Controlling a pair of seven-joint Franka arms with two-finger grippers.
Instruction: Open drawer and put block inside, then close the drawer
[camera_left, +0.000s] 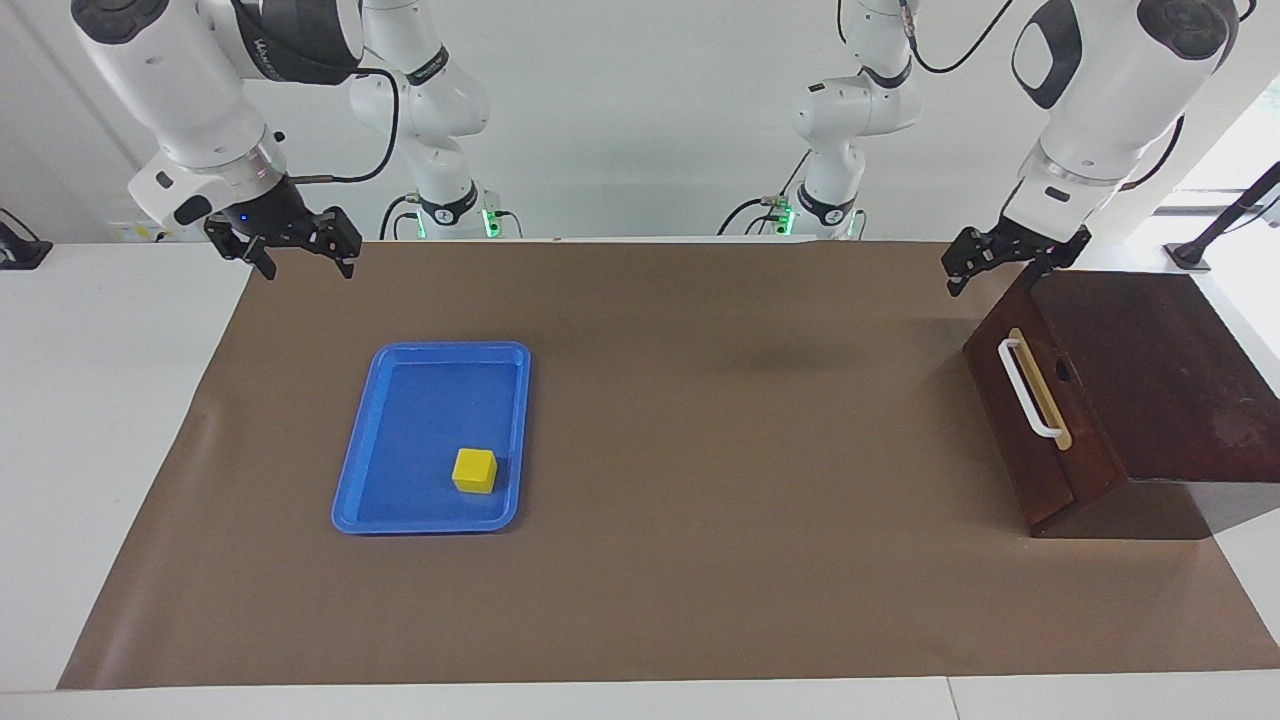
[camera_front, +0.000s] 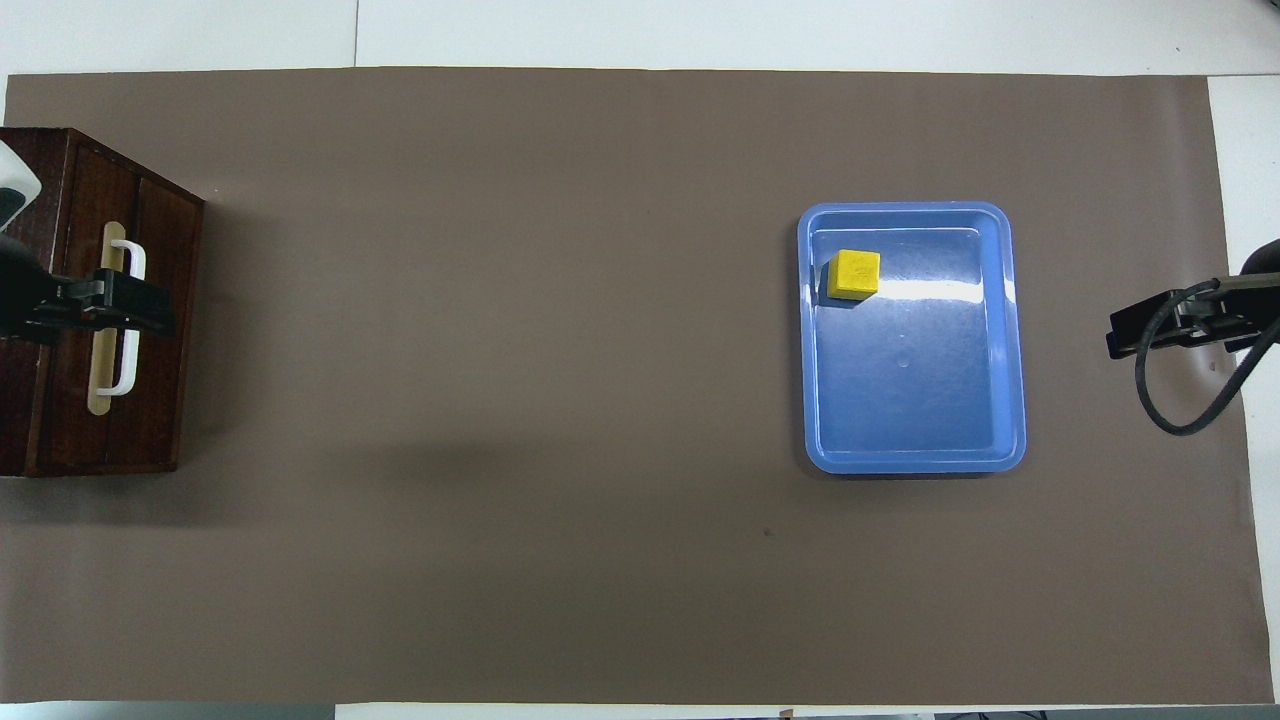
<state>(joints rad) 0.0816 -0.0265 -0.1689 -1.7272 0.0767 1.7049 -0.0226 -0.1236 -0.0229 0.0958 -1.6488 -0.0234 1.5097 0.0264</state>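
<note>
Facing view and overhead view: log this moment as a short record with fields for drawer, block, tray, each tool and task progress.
drawer: shut, white handle untouched, at the left arm's end of the table
block: yellow, in the tray
tray: blue, toward the right arm's end
left tool: open, raised by the drawer's top edge, holding nothing
right tool: open, holding nothing, arm waits
progress: no step done yet

A white table (camera_left: 110, 420) carries a brown mat (camera_left: 700, 500) over most of its top. A plain white wall (camera_left: 640, 110) rises at the robots' end, and bright daylight enters at the left arm's end.
</note>
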